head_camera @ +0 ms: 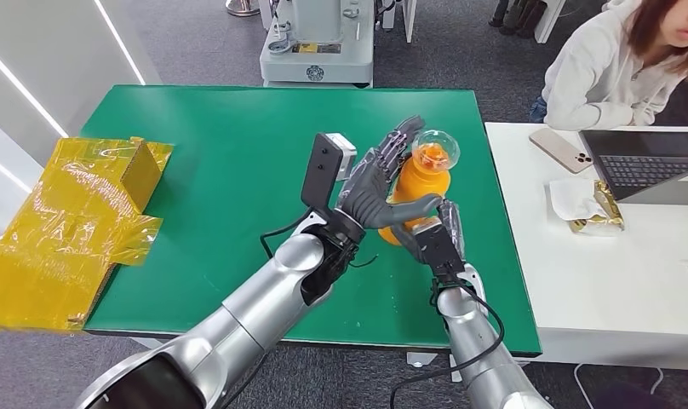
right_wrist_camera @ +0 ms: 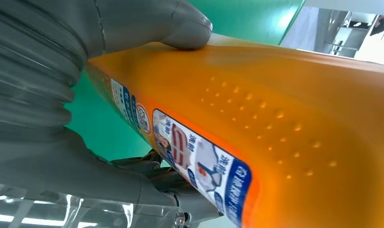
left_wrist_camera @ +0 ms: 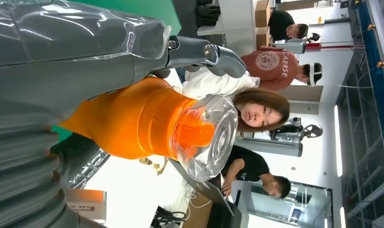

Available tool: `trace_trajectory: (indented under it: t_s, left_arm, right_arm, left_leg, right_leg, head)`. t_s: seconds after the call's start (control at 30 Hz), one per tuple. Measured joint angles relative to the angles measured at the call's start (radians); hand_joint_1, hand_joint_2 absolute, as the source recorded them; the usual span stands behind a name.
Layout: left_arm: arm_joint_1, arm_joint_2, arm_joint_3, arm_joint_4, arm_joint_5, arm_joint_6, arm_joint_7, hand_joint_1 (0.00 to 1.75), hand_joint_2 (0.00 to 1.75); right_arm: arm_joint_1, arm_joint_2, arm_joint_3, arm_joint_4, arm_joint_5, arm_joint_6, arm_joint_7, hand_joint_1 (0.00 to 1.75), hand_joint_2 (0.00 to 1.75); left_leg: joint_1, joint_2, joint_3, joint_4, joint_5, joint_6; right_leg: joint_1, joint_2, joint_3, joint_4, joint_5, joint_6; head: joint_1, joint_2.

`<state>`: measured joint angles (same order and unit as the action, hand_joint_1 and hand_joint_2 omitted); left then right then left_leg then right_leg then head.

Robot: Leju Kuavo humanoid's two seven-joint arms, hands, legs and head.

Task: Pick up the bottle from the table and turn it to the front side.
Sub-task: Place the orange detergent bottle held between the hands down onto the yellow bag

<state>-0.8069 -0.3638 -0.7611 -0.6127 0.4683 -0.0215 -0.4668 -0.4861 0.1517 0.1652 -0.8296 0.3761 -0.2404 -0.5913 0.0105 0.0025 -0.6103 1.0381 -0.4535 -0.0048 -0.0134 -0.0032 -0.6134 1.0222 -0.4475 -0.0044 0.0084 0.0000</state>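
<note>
An orange bottle (head_camera: 419, 181) with a clear domed cap (head_camera: 435, 150) is held upright above the green table (head_camera: 213, 170). My left hand (head_camera: 381, 186) is open beside its upper body, thumb across the front and fingers behind the neck. My right hand (head_camera: 435, 239) grips the bottle's lower part from below. In the left wrist view the bottle (left_wrist_camera: 128, 124) lies between my left hand's thumb (left_wrist_camera: 62, 57) and fingers, with the cap (left_wrist_camera: 214, 137) pointing away. In the right wrist view my right hand's thumb (right_wrist_camera: 147, 23) presses the orange body (right_wrist_camera: 285, 114) beside a printed label (right_wrist_camera: 199, 164).
A box wrapped in yellow film (head_camera: 77, 221) sits at the table's left edge. To the right stands a white table (head_camera: 613, 281) with a laptop (head_camera: 656, 162) and a phone (head_camera: 562, 149). A person (head_camera: 604, 68) sits behind it. A machine base (head_camera: 317, 47) stands beyond the far edge.
</note>
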Motion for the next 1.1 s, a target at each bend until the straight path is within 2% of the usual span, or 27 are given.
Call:
trace_trajectory:
  t_s: [0.33, 0.53, 0.67, 0.9, 1.1]
  left_arm:
    - [-0.009, 0.0, -0.112, 0.002, -0.135, 0.1, -0.02, 0.0, 1.75]
    - [-0.012, 0.0, -0.128, 0.004, -0.221, 0.188, -0.064, 0.0, 1.75]
    - [-0.02, 0.008, -0.103, 0.007, -0.28, 0.212, -0.074, 0.0, 1.75]
    - [-0.038, 0.034, 0.024, 0.053, -0.318, 0.184, -0.074, 0.0, 1.75]
    - [-0.038, 0.039, 0.057, 0.069, -0.328, 0.19, -0.073, 0.0, 1.75]
  right_arm:
    - [0.007, -0.003, -0.019, 0.032, 0.009, 0.0, -0.003, 1.75, 1.75]
    - [0.011, -0.004, -0.022, 0.035, 0.002, 0.029, 0.0, 1.75, 1.75]
    - [0.025, -0.005, -0.024, 0.027, -0.003, 0.039, 0.005, 1.75, 1.75]
    - [0.05, -0.013, -0.025, -0.003, -0.002, 0.049, 0.009, 1.75, 1.75]
    - [0.055, -0.014, -0.025, -0.014, -0.002, 0.05, 0.01, 1.75, 1.75]
  left_leg:
    - [0.0, 0.0, 0.0, 0.0, 0.0, 0.0]
    - [0.0, 0.0, 0.0, 0.0, 0.0, 0.0]
    - [0.0, 0.0, 0.0, 0.0, 0.0, 0.0]
    - [0.0, 0.0, 0.0, 0.0, 0.0, 0.0]
    - [0.0, 0.0, -0.001, 0.0, 0.0, 0.0]
  right_leg:
    - [0.0, 0.0, 0.0, 0.0, 0.0, 0.0]
    - [0.0, 0.0, 0.0, 0.0, 0.0, 0.0]
    - [0.0, 0.0, 0.0, 0.0, 0.0, 0.0]
    - [0.0, 0.0, 0.0, 0.0, 0.0, 0.0]
    - [0.0, 0.0, 0.0, 0.0, 0.0, 0.0]
  head:
    - [0.0, 0.0]
    - [0.0, 0.0]
    - [0.0, 0.0]
    - [0.0, 0.0]
    - [0.0, 0.0]
